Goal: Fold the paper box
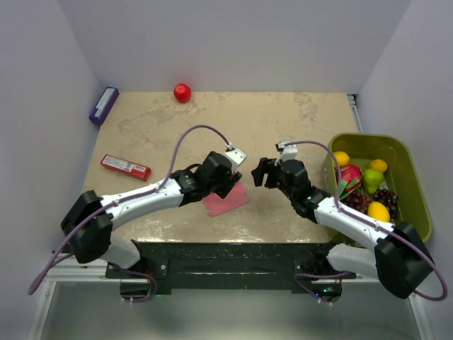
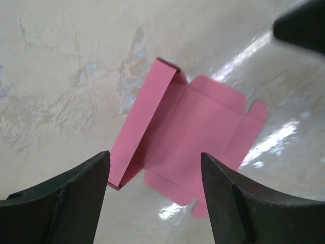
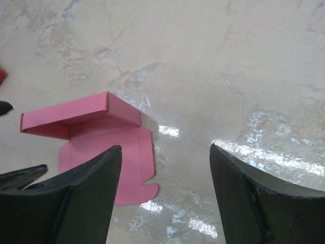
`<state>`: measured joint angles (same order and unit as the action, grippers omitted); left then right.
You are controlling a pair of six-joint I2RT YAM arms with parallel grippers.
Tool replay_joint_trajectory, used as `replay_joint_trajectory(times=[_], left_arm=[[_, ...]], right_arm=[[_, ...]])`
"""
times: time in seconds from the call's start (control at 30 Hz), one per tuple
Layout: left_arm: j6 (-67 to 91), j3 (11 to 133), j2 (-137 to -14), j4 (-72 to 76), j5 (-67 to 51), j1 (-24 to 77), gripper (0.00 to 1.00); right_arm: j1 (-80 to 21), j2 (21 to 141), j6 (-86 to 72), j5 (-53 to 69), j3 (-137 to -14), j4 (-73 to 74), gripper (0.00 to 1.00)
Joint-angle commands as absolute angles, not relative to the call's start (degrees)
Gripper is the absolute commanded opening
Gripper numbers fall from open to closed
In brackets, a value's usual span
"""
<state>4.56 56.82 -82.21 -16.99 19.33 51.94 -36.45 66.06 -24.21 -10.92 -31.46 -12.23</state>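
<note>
The pink box (image 2: 188,137) lies partly folded on the table (image 1: 297,120), one side panel raised, flaps flat. Both grippers (image 2: 155,203) (image 3: 165,198) hover spread, empty.

paper box (image 1: 228,202) partly under left pincer (image 1: 230,183)

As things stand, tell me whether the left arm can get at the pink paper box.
Probably yes. The left hand hangs open just above the paper box, nothing lies between them, and the right hand sits off to one side.
</note>
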Motion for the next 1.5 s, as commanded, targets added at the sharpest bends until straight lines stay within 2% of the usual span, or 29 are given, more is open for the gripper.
replay_joint_trajectory(times=[0.0, 0.27, 0.37, 0.43, 0.47, 0.57, 0.67, 0.77, 1.03, 1.27, 1.3, 1.47], left_arm=[[-3.42, 58.97, -86.48, -18.2, 28.3, 52.73, 0.77], [-5.27, 60.55, -92.11, -14.42, 34.89, 53.0, 0.77], [-6.24, 60.99, -93.6, -13.27, 34.72, 53.0, 0.74], [-6.68, 61.96, -95.35, -13.1, 34.8, 53.0, 0.64], [-6.68, 62.31, -95.97, -13.1, 34.89, 52.91, 0.53], [-6.77, 63.1, -97.56, -12.75, 33.84, 52.38, 0.34], [-5.98, 63.63, -98.52, -12.74, 31.12, 50.89, 0.24], [-3.87, 63.98, -98.44, -13.1, 26.38, 47.56, 0.2], [1.56, 63.37, -100.46, -13.97, 17.42, 42.72, 0.15], [5.71, 63.37, -102.83, -16.43, 8.98, 40.87, 0.15], [5.97, 63.28, -102.92, -16.96, 7.14, 40.78, 0.16], [8.34, 61.79, -99.6, -16.88, 0.27, 37.54, 0.37]], right_arm=[[-33.93, 60.74, -26.89, -8.97, -30.24, -9.93, 0.76], [-32.87, 57.04, -26.63, -5.72, -28.74, -10.28, 0.76], [-32.78, 57.92, -26.54, -5.1, -28.83, -10.63, 0.75], [-32.78, 58.1, -26.54, -5.01, -28.83, -11.16, 0.74], [-32.87, 58.1, -26.63, -5.1, -28.74, -11.25, 0.73], [-32.78, 57.22, -26.72, -5.36, -28.56, -10.64, 0.71], [-32.78, 55.81, -27.07, -5.71, -29.09, -8.36, 0.69], [-32.78, 54.32, -26.98, -5.54, -30.58, -4.58, 0.68], [-32.78, 51.33, -28.04, -6.06, -38.22, 12.11, 0.71], [-33.13, 56.07, -33.39, 3.77, -40.08, 10.55, 0.68], [-34.0, 57.64, -33.83, 4.21, -40.86, 9.85, 0.68], [-39.1, 62.05, -36.29, 2.29, -43.68, 9.76, 0.72]])
